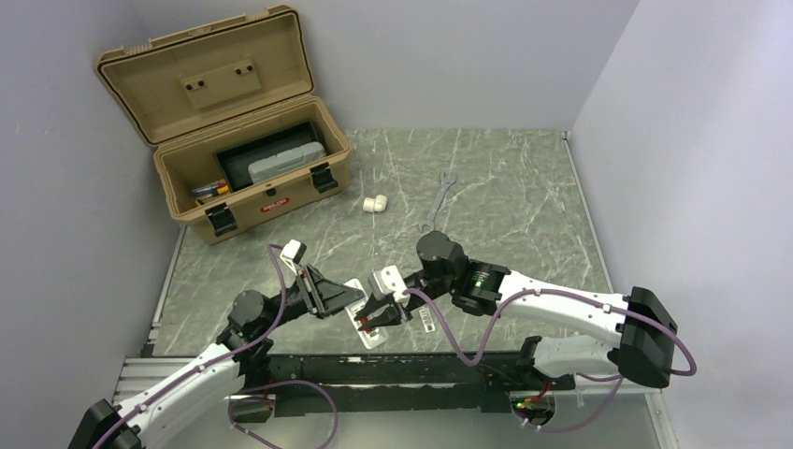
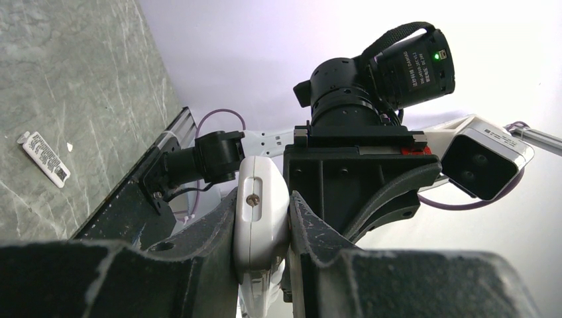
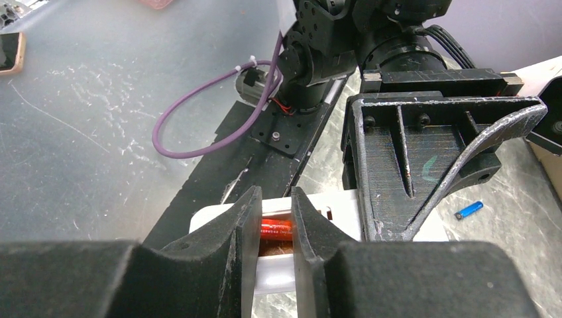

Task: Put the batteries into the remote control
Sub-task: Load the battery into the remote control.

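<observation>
**Green marble table: remote clamped on the left, battery between parted jaws on the right**

Grey walls close in a green marbled table [image 1: 505, 187]. At its far left corner stands an open tan toolbox [image 1: 234, 140], lid thrown back.

Near the front edge, the left gripper [image 1: 344, 302] has its jaws clamped on the remote control [image 2: 262, 199], gripping the white bar across its width and holding it off the table. The remote's open recess faces the right arm.

Farther back, on the bare marble, lies a short white pipe elbow [image 1: 375, 202].

The right gripper [image 3: 273, 218] meets the remote from the other side. Its jaws are parted over an orange-red battery [image 3: 277, 228], right at the recess. Whether the cell is already seated I cannot tell.

Just right of the grippers a small white printed strip [image 2: 43, 158] lies flat on the table. Behind it, a silver wrench [image 1: 437, 201] lies just beyond the right arm.
</observation>
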Controlling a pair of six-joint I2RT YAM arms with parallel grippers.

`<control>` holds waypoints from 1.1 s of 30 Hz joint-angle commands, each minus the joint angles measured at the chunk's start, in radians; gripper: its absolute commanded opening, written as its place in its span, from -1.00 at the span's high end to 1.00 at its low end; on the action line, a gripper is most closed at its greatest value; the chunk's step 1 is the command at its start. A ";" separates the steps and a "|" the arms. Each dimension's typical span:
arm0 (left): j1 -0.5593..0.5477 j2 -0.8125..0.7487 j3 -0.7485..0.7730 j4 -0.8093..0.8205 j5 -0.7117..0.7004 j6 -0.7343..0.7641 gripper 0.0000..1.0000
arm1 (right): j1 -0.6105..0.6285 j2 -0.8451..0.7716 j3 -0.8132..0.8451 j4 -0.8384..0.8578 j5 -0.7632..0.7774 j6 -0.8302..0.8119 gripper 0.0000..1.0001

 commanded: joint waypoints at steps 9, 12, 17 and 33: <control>-0.004 -0.039 0.014 0.023 0.021 0.027 1.00 | -0.008 0.025 0.051 0.026 0.029 0.066 0.45; -0.003 -0.044 0.013 -0.001 0.017 0.042 1.00 | -0.008 0.010 0.075 0.024 0.011 0.087 0.44; -0.003 -0.027 -0.004 0.013 0.015 0.047 1.00 | -0.007 -0.039 0.069 0.079 0.003 0.146 0.41; -0.004 0.009 -0.019 0.001 0.024 0.201 1.00 | -0.009 -0.356 -0.143 0.129 0.580 0.806 -0.21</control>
